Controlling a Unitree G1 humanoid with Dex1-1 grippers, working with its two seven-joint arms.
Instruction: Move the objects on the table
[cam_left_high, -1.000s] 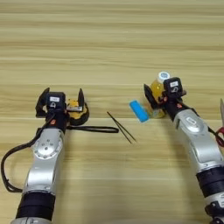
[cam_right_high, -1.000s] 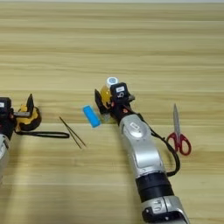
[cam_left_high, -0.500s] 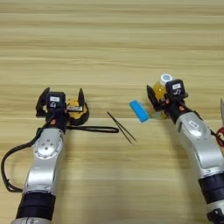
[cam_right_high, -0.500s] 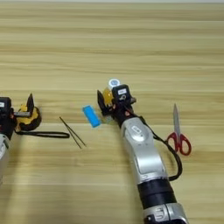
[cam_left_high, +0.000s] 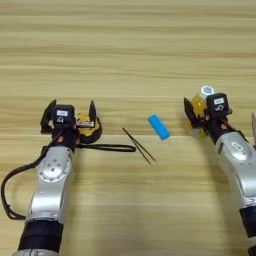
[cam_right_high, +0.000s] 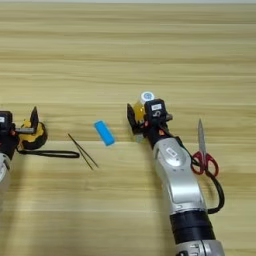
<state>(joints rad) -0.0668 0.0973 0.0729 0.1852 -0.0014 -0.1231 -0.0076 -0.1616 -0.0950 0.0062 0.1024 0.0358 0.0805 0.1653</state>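
My right gripper (cam_left_high: 202, 118) is shut on the orange drink bottle (cam_left_high: 199, 104), which stands upright with its white cap (cam_left_high: 206, 91) on top, at the right of the table (cam_left_high: 125, 55). The small blue block (cam_left_high: 158, 126) lies just left of it. The thin black tweezers (cam_left_high: 139, 145) lie at the centre. At the left, my left gripper (cam_left_high: 70, 114) is open, fingers spread wide. The yellow-and-black tape measure (cam_left_high: 86, 126) sits by its right finger, and the black strap (cam_left_high: 112, 147) trails toward the tweezers.
Red-handled scissors (cam_right_high: 202, 150) lie to the right of my right arm, blades pointing away. A black cable (cam_left_high: 12, 185) loops beside my left arm.
My right gripper has carried the orange bottle a little to the right, away from the blue block. The left arm and the other things have stayed put.
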